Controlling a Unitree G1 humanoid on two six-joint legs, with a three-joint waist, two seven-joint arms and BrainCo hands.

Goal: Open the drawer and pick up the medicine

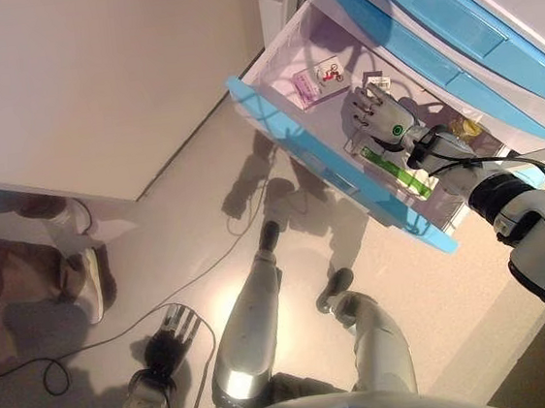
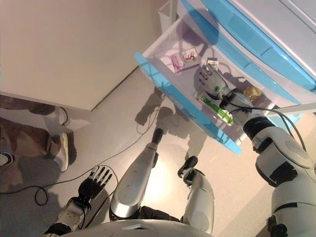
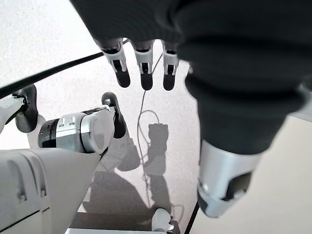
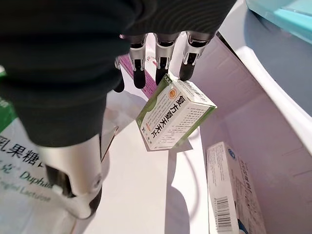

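Several boxes lie in the open drawer [image 1: 332, 164], which is pulled out with its blue front toward me. My right hand [image 1: 380, 115] is inside it, over them. My fingers [image 4: 160, 61] are nearly straight and held loosely apart, the thumb well off to the side, so nothing is gripped.

The medicine box [image 4: 175, 114], white and green, stands tilted on the drawer floor just past my fingertips. Its upper edge comes right up to them, but I cannot tell whether they touch it. Its faces carry dense rows of small characters and a round orange mark.

Beside it along the drawer wall lies a long white box [image 4: 229, 195] with a barcode on its end, partly cut off by the edge of the wrist view. A larger white carton [image 4: 14, 146] with green lettering sits under my wrist, mostly hidden by the hand's cover.

From above I also see a pink box [image 1: 318, 82] at the drawer's far end and a long green box [image 1: 398, 173] near the front. Their print is too small to make out.

My left hand [image 2: 96, 180] hangs low over the floor, fingers straight, empty. A person's shoe [image 1: 88, 282] shows at the left.
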